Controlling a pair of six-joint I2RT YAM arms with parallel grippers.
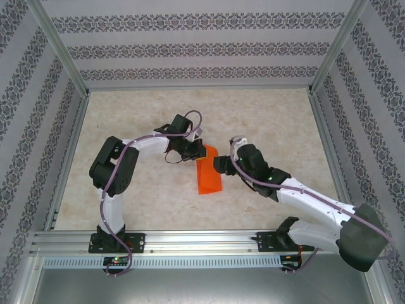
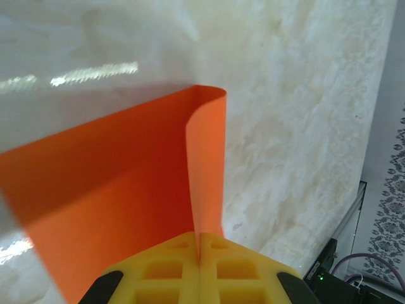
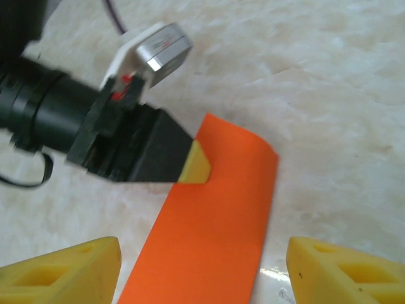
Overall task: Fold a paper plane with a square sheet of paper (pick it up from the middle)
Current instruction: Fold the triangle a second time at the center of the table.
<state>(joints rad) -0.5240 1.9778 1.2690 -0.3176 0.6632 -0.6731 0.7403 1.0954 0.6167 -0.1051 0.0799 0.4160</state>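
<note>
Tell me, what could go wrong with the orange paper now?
The left claw pinches only one edge of the orange paper, so the thin sheet might tear or slip out if it gets pulled. The paper curls over near that pinch, so the fold may land crooked. The open right claw sits close to the left one, and they could bump.

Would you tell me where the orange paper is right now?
In the top view, the orange paper lies centre-frame; the left gripper pinches its far edge and the open right gripper faces it from the right.
</note>
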